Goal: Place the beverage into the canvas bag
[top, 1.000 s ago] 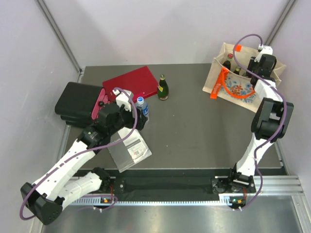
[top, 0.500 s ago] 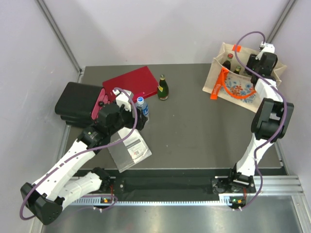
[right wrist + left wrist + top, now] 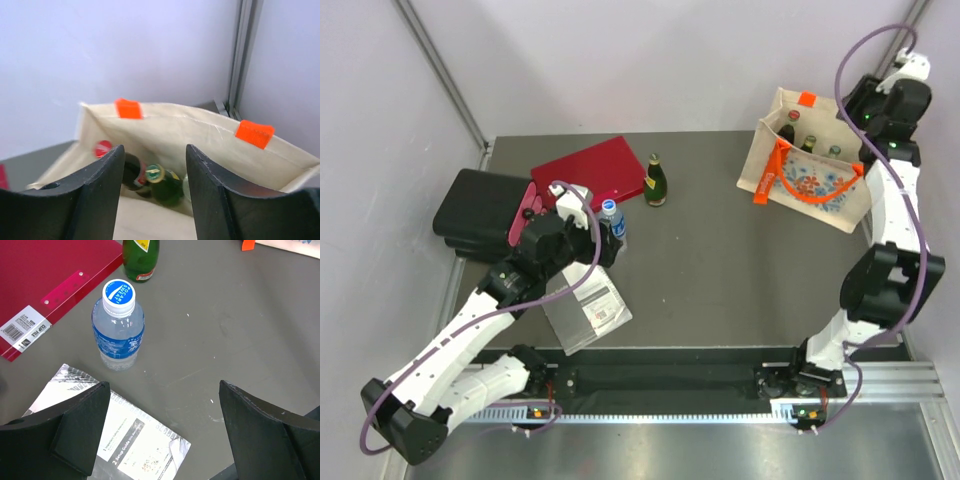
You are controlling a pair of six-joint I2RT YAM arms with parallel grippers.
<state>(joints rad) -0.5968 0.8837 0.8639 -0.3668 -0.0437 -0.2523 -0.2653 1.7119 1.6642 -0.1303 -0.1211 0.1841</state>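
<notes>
While the right gripper hangs over the mouth of the canvas bag with jaws wide apart and nothing between them, the left gripper is near the water bottle — also spread wide and empty, with both fingers short of the bottle and clear of it. The bottle stands upright on the table, just beside the edge of the red clip file. A green bottle stands a little beyond it, and a bagged manual lies on the near side. The bag sits at the far right corner, well apart from both bottles, and at least 3 bottle tops show inside it. The water bottle is probably the next beverage to go, since it sits ahead of the open jaws, though off to the left. It looks like thin clear plastic and seems full, so expect moderate weight, walls that give under a squeeze, and a slick film label. The best hold is likely across the labelled mid-body, below the shoulder and not on the narrow cap, with enough squeeze to stop slip but not dent it. It should stay upright on the carry — the bag is soft and already crowded, so the drop needs a free gap between the tops. The black case at far left is out of the way.
</notes>
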